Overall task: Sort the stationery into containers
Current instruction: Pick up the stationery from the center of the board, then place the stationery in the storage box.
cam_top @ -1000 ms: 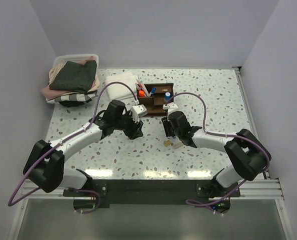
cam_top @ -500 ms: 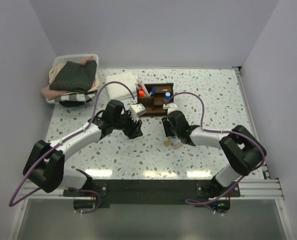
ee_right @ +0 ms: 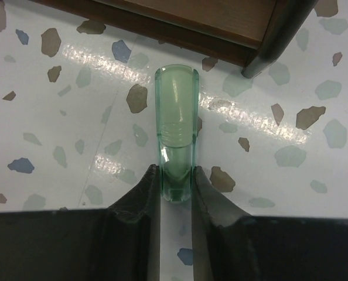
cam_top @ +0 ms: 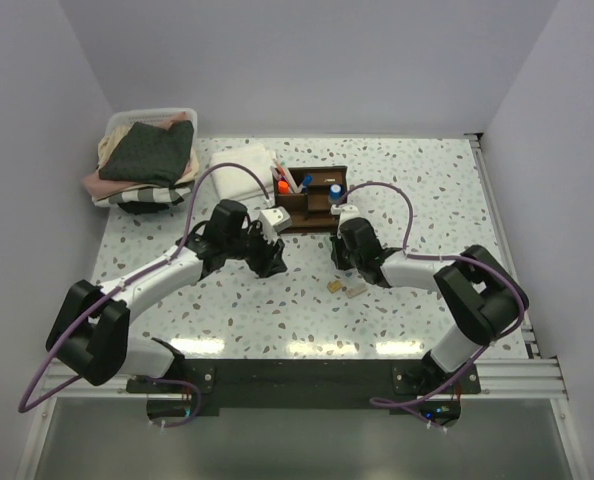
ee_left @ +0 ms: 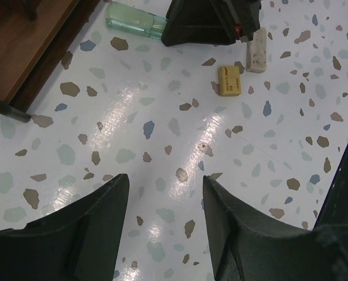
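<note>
Organiser (cam_top: 312, 200) holds pens (cam_top: 285, 182) and marker (cam_top: 334, 190); right gripper (ee_right: 176, 175) pinches green piece (ee_right: 176, 134) just before its front wall; left gripper (ee_left: 165, 193) spread, empty; tan bit (ee_left: 229, 80) and pale bit (ee_left: 256, 50) nearby, unsorted.

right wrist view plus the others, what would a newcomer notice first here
The right pincer is clamped on one end of a translucent green tube, which lies on the speckled table just in front of the dark wooden organiser. Nearer the arm bases, a tan block and a paler bit lie loose side by side. The left pincer hangs open above the table.
</note>
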{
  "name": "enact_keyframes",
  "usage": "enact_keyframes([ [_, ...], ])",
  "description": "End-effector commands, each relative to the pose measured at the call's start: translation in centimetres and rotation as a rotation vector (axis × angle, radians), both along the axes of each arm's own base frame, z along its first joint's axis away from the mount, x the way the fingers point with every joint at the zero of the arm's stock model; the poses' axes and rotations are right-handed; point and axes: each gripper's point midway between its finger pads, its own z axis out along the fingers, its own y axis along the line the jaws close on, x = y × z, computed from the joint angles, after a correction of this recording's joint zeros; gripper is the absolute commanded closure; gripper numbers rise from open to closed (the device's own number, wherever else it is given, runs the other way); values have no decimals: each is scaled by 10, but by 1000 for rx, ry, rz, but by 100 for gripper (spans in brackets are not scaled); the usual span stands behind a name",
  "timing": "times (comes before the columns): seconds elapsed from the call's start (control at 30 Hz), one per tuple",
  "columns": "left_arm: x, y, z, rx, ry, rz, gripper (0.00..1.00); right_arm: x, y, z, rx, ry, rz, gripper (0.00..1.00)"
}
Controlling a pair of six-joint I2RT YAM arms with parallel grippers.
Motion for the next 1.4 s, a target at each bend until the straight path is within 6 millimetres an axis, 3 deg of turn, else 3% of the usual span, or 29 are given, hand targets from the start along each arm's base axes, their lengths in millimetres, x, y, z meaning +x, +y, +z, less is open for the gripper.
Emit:
enact_keyframes([
  [0.0,4,-4,4,-41,-16,1,42,-6,5,1,37,13,18,96],
  [0.13,3,-4,4,-41,-19,-3,42,-5,4,22,56,-16,8,100],
  [0.37,6,-4,3,-41,-31,-4,42,2,4,81,125,-71,-52,100],
  [0.47,8,-6,5,-47,-34,-4,42,12,-1,89,147,-76,-116,100],
  [0.73,12,-8,9,-53,-45,-4,42,41,-9,82,136,-58,-210,100],
  [1.1,12,-6,4,-50,-39,3,42,53,-2,76,148,-39,-232,100],
  [1.23,11,-6,2,-53,-28,3,42,67,0,82,151,-63,-269,100],
  [1.37,11,-5,3,-55,-31,5,42,79,3,75,138,-58,-300,100],
])
